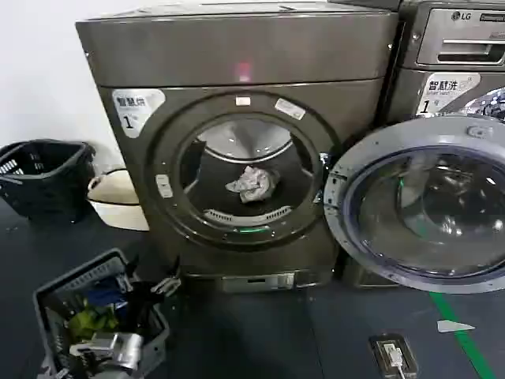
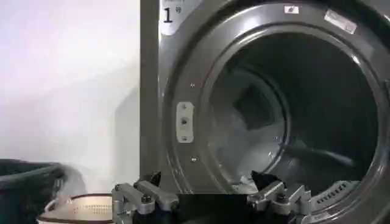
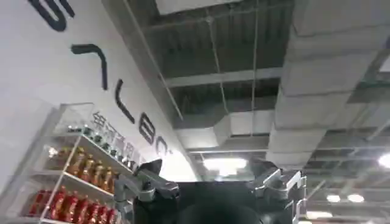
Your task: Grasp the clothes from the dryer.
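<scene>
The dryer (image 1: 237,55) is a bronze-grey front loader with a "1" sticker and its round door (image 1: 426,209) swung open to the right. The clothes (image 1: 252,184), a small pale grey-white wad, lie on the drum floor just inside the mouth. My left gripper (image 1: 163,287) hovers low, in front of the dryer's lower left corner, well short of the clothes. In the left wrist view the left gripper (image 2: 208,180) is open and empty, facing the drum mouth (image 2: 292,115). My right gripper (image 3: 210,170) is open, empty and pointed up at the ceiling.
A grey basket (image 1: 59,296) with yellow-green and blue fabric sits on the floor at the lower left. A black basket (image 1: 39,178) and a white basin (image 1: 118,201) stand left of the dryer. The LG machine (image 1: 458,47) is behind the open door.
</scene>
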Motion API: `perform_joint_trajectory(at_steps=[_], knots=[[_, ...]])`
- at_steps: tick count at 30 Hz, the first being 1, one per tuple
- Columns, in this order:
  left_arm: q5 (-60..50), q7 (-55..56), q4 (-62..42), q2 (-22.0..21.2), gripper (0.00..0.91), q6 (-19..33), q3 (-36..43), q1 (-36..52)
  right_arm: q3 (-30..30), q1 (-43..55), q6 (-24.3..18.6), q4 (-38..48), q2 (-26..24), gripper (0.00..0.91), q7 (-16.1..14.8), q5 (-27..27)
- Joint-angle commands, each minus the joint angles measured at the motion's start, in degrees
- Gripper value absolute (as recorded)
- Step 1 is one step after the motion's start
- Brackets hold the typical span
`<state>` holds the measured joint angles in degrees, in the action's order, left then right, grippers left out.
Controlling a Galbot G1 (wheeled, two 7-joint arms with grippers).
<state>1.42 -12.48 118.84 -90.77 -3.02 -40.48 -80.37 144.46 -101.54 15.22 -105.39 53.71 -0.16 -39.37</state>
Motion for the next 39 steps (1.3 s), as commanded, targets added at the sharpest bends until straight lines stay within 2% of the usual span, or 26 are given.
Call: perform_joint_trajectory(at_steps=[1, 7, 11, 15, 39], knots=[[-0.09, 1.3, 0.29, -0.1, 0.907, -0.04, 0.12, -0.04, 0.01, -0.04, 0.33, 0.62, 0.02, 0.907, 0.98, 0.2], [-0.4, 2.12, 0.82, -0.18, 0.907, -0.27, 0.17, -0.29, 0.32, 0.03, 0.6, 0.66, -0.09, 0.907, 1.88, -0.21], [-0.49, 2.21, 1.19, -0.26, 0.907, -0.47, 0.27, -0.44, 0.88, -0.08, 3.77, 1.09, -0.29, 0.907, 3.64, -0.18], [-1.24, 2.3, 1.28, -0.36, 0.907, -0.21, 0.33, -0.51, 0.91, 0.03, 4.84, 0.8, -0.16, 0.907, 2.9, -0.09], [-1.53, 2.47, 1.78, -0.37, 0.907, -0.54, 0.24, -0.79, -0.6, 1.01, 4.45, 0.22, -0.19, 0.907, 1.61, 0.11]])
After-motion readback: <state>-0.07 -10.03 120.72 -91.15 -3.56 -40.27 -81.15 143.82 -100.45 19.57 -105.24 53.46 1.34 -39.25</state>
